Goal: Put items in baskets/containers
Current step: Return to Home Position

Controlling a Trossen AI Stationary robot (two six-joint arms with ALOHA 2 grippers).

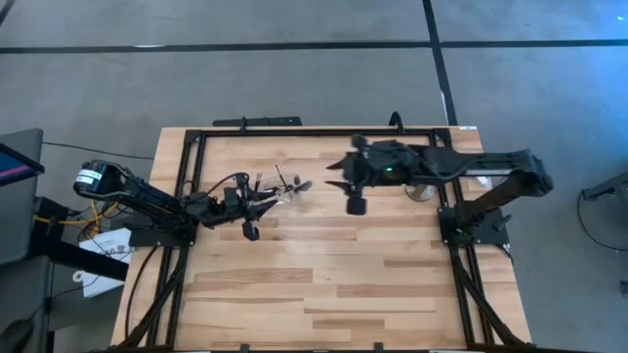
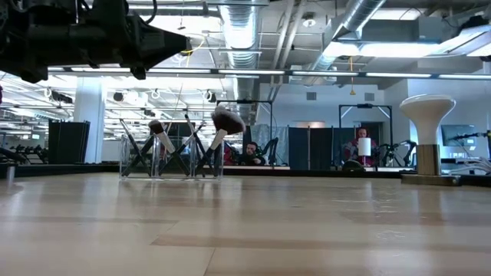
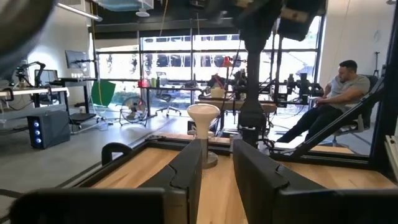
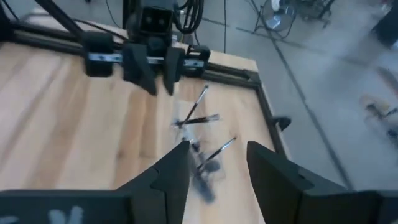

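Wooden table [image 2: 253, 230] runs right up to the low camera; places below are taken from the two grippers over it. The right arm [image 1: 491, 172] reaches in from its side and ends in the right gripper [image 4: 217, 152], raised and looking down, its fingers parted with nothing between them. The left arm [image 1: 147, 201] ends in the left gripper [image 3: 216, 155], likewise spread and empty. It points level across the table towards the right arm and the white ball on a stand [image 3: 204, 115].

The clear container [image 2: 153, 165] stands between the two grippers, just ahead of the left one and farther from the right one, which sees it below and in front. Its long axis appears to run along the line from one gripper to the other. The makeup brushes [image 4: 198, 118] stand in it tilted and crossing, heads up, with the fluffy brush [image 2: 226, 121] at the end nearer the right gripper. No brush shows loose on the wood.

By that, the filling looks done and only drawing the arms back is left. The left gripper, being nearer, has less room. It would do best to back straight away along that axis, since a sideways swing could catch the leaning handles and tip the container.
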